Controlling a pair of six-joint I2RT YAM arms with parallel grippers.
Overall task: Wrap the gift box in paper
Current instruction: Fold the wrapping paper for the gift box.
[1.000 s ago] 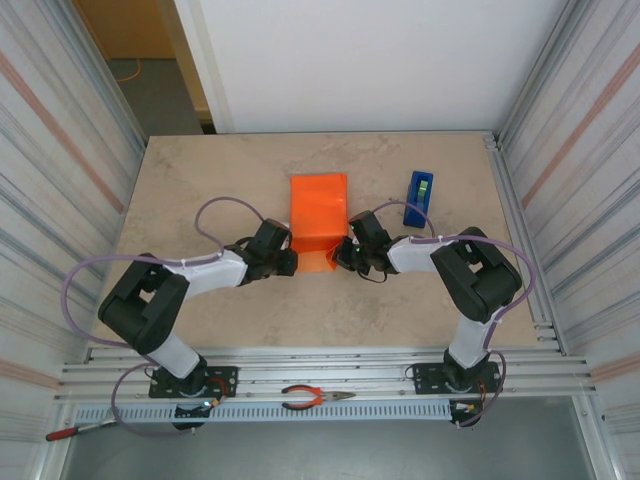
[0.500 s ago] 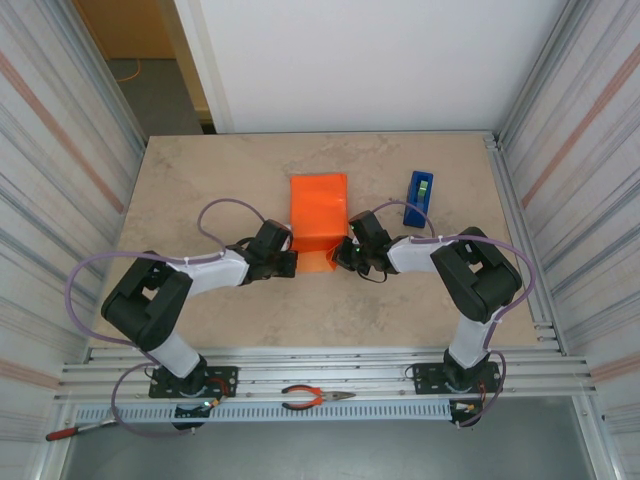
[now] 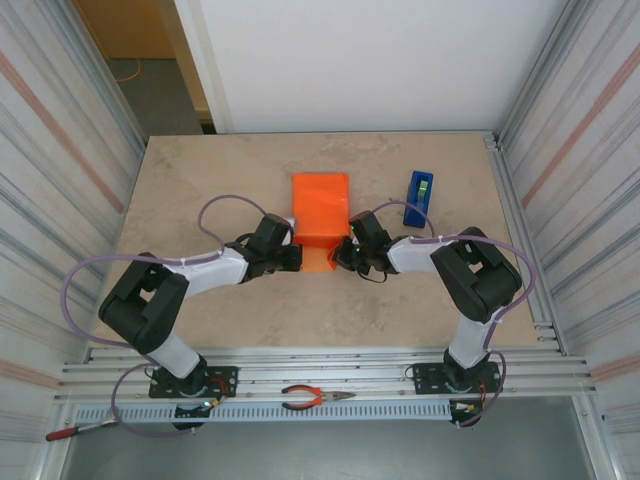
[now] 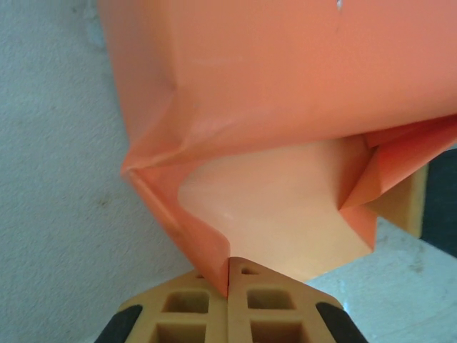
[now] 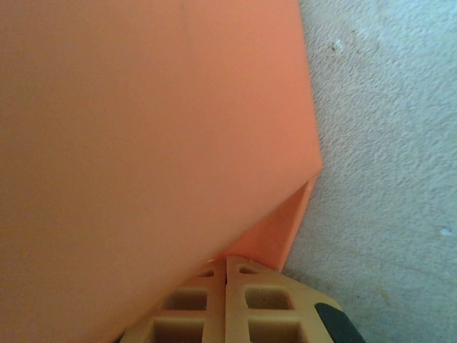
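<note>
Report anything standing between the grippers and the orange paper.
Nothing visible does. The left gripper has jaws shut on a fold of the bright orange matte paper sheet; the right gripper touches its edge.

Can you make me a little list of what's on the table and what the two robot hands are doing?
table: beige
paper: orange, folded over the box in the middle of the table, near end not closed yet
box: under the paper, hidden
left gripper: shut on a creased paper flap at the near left corner
right gripper: shut, seems to pinch the paper at the near right corner
tape dispenser: blue, right of the paper, not touching it
pliers: on the rail between the arm bases
</note>
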